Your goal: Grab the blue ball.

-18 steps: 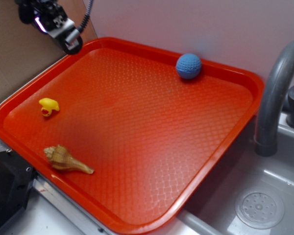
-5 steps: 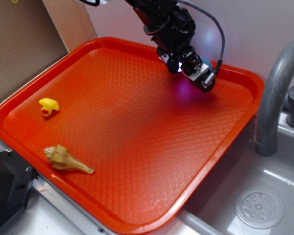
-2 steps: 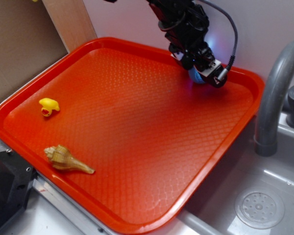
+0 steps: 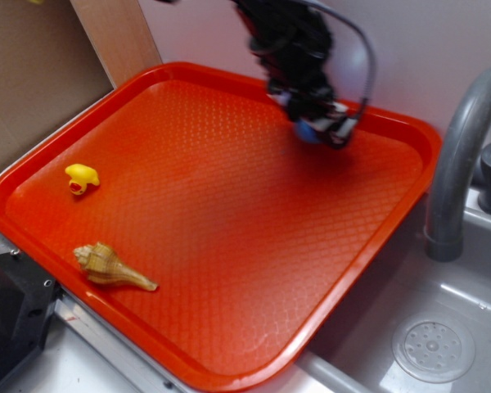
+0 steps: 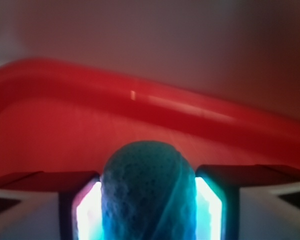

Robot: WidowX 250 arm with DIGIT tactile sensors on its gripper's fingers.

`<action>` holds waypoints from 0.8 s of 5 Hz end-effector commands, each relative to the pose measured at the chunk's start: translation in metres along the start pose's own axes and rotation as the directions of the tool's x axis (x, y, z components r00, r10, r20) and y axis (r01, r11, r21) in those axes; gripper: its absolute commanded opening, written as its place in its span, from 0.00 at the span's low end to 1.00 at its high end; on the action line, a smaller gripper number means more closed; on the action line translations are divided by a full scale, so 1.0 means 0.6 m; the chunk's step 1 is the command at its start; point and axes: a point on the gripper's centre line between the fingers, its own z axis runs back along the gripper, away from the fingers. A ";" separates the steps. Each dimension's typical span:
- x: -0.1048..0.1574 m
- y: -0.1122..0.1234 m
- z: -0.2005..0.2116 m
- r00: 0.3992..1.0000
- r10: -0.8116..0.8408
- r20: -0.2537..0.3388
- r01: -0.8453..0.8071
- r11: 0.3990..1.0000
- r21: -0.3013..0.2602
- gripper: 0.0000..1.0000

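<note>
Three small things share the red tray (image 4: 229, 246): the blue ball (image 4: 308, 131) at the upper right of the frame near the tray's far rim, a yellow toy duck (image 4: 81, 178) at the left, and a tan seashell (image 4: 110, 268) at the lower left, both well apart from the ball. The end effector (image 4: 315, 127) is blurred in the exterior view and covers most of the ball. In the wrist view the blue ball (image 5: 148, 192) fills the gap of the end effector (image 5: 148, 210), with a lit finger (image 5: 85, 212) pressed against each side, so it is clenched on the ball. A grey faucet (image 4: 462, 155) stands over the sink (image 4: 425, 327) at the right of the frame.
</note>
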 end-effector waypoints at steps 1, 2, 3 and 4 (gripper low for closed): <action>-0.061 0.112 0.235 0.992 0.127 -0.009 -0.125 0.986 0.113 0.00; -0.076 0.116 0.327 0.962 0.273 -0.009 -0.268 0.951 0.151 0.00; -0.071 0.114 0.379 0.967 0.254 -0.028 -0.248 0.960 0.129 0.00; -0.081 0.098 0.350 0.966 0.247 -0.073 -0.234 0.959 0.160 0.00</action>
